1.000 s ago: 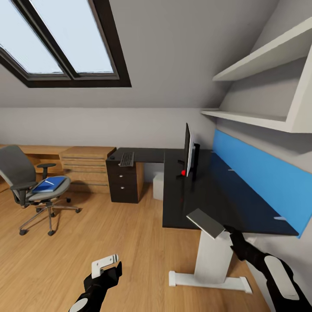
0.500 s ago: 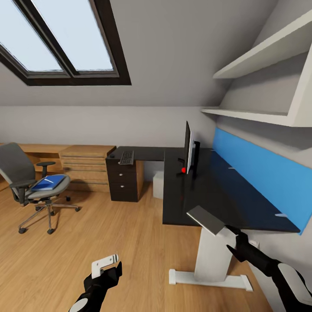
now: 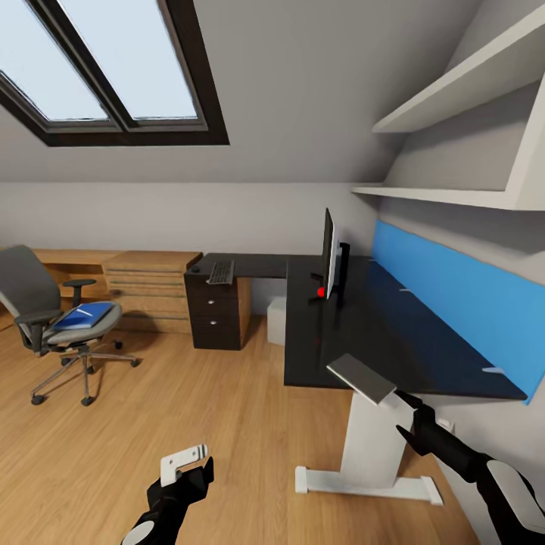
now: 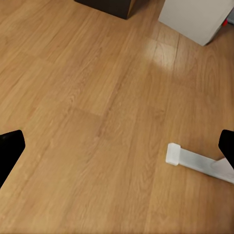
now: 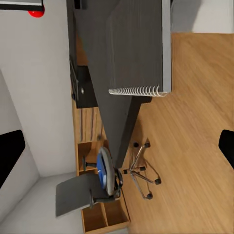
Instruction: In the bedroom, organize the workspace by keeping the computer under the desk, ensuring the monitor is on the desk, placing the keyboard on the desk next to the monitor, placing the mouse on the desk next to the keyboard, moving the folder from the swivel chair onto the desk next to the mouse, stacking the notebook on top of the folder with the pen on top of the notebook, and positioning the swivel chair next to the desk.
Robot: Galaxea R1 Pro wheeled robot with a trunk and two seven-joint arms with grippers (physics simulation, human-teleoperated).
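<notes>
The dark-grey notebook lies tilted at the near edge of the black desk, its wire spine facing my right gripper, which stands open just short of it. Farther along the desk stands the monitor. The keyboard lies on the far wing, with a small dark mouse beside it. The grey computer sits under the desk. At the left, the swivel chair holds the blue folder and a white pen. My left gripper hangs open over the floor.
A light-wood drawer chest stands between chair and desk. The desk's white leg and foot are close to my right arm. White shelves jut out above the blue back panel. A red ball sits by the monitor stand.
My right gripper has drawn back down and to the right, away from the notebook, which stays at the desk's edge. The whole view has shifted slightly. The left arm is still.
</notes>
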